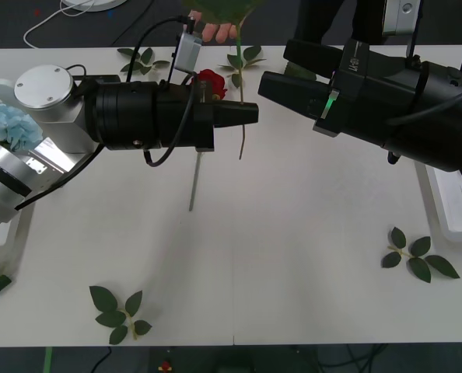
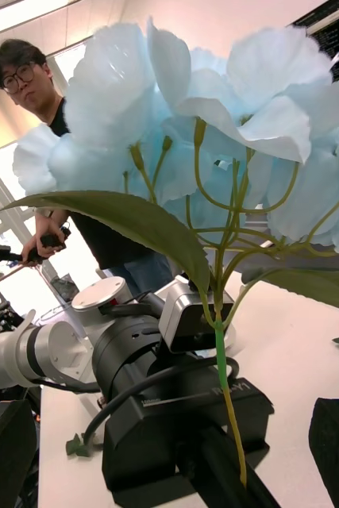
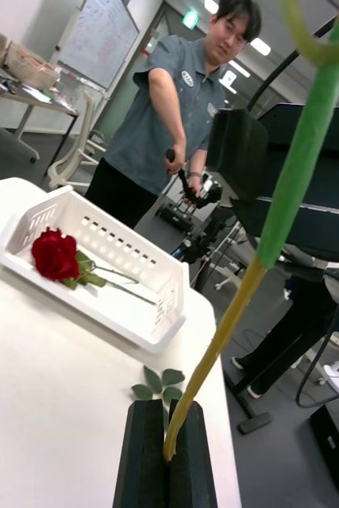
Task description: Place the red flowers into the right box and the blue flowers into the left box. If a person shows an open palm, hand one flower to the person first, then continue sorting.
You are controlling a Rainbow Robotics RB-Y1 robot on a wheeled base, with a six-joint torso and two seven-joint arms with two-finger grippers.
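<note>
The left pincer (image 3: 167,444) is clenched on a blue flower's stem (image 3: 284,206), held above the surface (image 1: 293,256); a red flower (image 3: 56,254) lies in the right box (image 3: 165,305). The right pincer is open.

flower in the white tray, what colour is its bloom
Deep red, with a green stem. The rose lies in the white tray, best seen in the left wrist view.
</note>
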